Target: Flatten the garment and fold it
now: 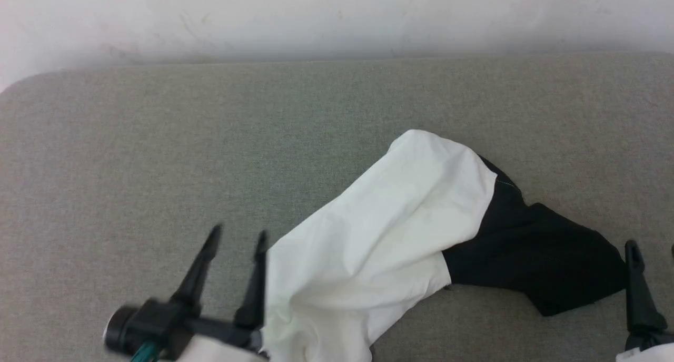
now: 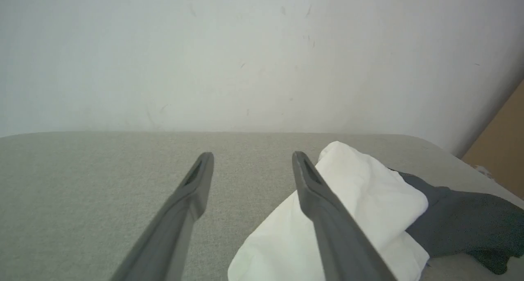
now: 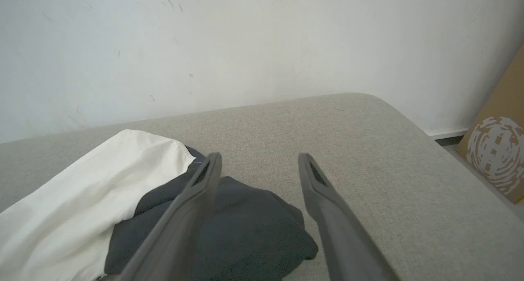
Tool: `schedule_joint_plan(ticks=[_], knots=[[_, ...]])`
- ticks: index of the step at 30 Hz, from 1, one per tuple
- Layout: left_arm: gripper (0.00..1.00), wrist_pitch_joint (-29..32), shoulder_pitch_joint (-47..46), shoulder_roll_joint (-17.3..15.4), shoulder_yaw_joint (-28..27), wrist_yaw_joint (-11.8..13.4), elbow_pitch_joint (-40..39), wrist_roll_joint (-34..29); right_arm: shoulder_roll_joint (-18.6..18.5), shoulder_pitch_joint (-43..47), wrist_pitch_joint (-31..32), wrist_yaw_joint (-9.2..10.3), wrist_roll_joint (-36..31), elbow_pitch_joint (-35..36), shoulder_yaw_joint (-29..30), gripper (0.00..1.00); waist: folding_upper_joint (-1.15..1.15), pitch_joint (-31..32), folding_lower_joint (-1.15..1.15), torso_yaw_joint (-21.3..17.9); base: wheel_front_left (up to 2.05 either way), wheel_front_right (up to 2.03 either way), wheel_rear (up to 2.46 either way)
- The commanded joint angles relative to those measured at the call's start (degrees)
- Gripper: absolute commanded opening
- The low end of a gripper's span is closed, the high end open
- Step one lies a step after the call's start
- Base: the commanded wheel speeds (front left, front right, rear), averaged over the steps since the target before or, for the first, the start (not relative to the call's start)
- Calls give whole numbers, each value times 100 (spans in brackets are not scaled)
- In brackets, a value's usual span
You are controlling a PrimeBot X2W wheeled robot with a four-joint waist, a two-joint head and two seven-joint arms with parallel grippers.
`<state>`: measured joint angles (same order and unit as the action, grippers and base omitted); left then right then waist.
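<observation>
Box: a brown box [image 3: 497,158] with a white print stood past the pad's right end; what it held could not be seen.
Garment place: the garment [image 1: 400,230] lay bunched on the grey pad [image 1: 158,167], right of centre and toward the near side, and ran off the head view's bottom edge.
Long axis: the white panel [image 1: 389,219] ran on a slant from near centre up toward the far right.
Black part: the black section [image 1: 532,246] spread rightward from the panel's right side, its tip pointing at the right gripper.
Left gripper: the left gripper [image 1: 239,234] had its fingers spread and held nothing; it was just beside the panel's near-left edge.
Right gripper: the right gripper [image 3: 260,157] had its fingers spread and held nothing; its left finger was above the black section and its right finger above bare pad.
Edges: the pad's far edge met the white wall [image 1: 337,14], and its far corners were rounded.
Open room: wide bare pad lay left of and beyond the garment, with a narrower stretch to the right.
</observation>
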<state>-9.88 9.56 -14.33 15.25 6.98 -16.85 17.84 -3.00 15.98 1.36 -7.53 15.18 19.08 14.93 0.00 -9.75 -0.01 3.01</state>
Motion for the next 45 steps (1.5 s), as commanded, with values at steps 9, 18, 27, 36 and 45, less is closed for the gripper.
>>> schedule_joint_plan(ticks=[9,18,27,36,45], knots=[[100,1742,-1875,52,1376,-971,169,-371,12,-489,85,4,-46,186,302,100,0,-482,1,27,0,0,0],[100,2895,-2606,227,3025,-1385,1255,-722,12,-678,219,4,15,207,373,100,0,-786,1,-80,0,0,0],[100,2803,-3055,359,3408,-1369,2546,-945,12,-731,226,4,82,161,303,100,0,-850,1,-264,0,0,0],[0,2573,-3276,555,3400,-1266,3187,-942,13,-709,273,4,67,128,357,100,0,-654,1,-265,0,0,0],[0,2622,-3242,1033,2439,-1210,1393,980,13,-579,286,4,147,-10,338,100,0,-180,1,23,0,0,0]])
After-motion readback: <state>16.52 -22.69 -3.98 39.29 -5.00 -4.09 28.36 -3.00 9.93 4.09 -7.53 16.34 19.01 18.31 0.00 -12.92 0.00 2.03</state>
